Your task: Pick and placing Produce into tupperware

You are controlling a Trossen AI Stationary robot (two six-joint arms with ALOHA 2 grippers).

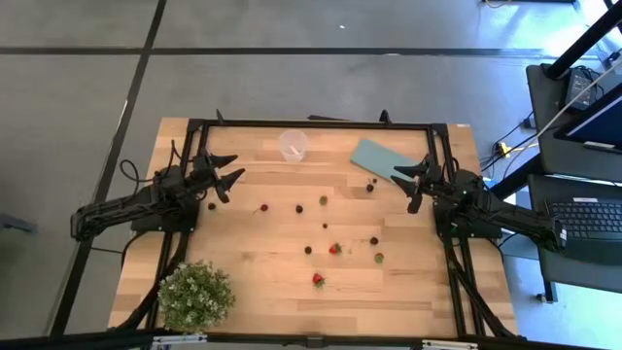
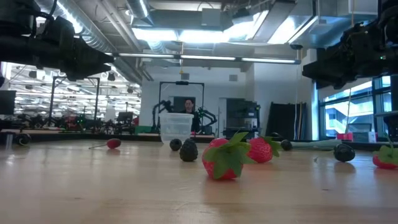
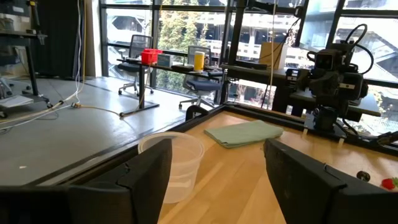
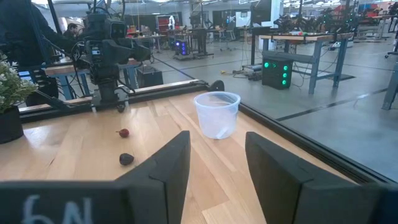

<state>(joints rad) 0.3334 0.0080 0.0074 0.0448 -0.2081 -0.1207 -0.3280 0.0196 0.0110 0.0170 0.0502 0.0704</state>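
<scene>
The tupperware (image 1: 293,144) is a small clear round cup standing upright on its base near the table's far edge; it also shows in the left wrist view (image 3: 176,165), the right wrist view (image 4: 216,114) and the low view (image 2: 176,127). The produce (image 1: 334,249) lies scattered over the middle and near part of the table: red strawberries (image 2: 224,158), dark berries (image 2: 188,151) and green pieces (image 1: 379,258). My left gripper (image 1: 231,176) hovers open at the table's left, above the wood. My right gripper (image 1: 412,185) hovers open at the table's right, beside the teal piece.
A flat teal rectangular piece (image 1: 377,159) lies at the far right of the table. A leafy potted plant (image 1: 195,295) stands at the near left corner. A black frame (image 1: 321,123) runs round the table's edge. A person (image 2: 188,107) sits far behind the table.
</scene>
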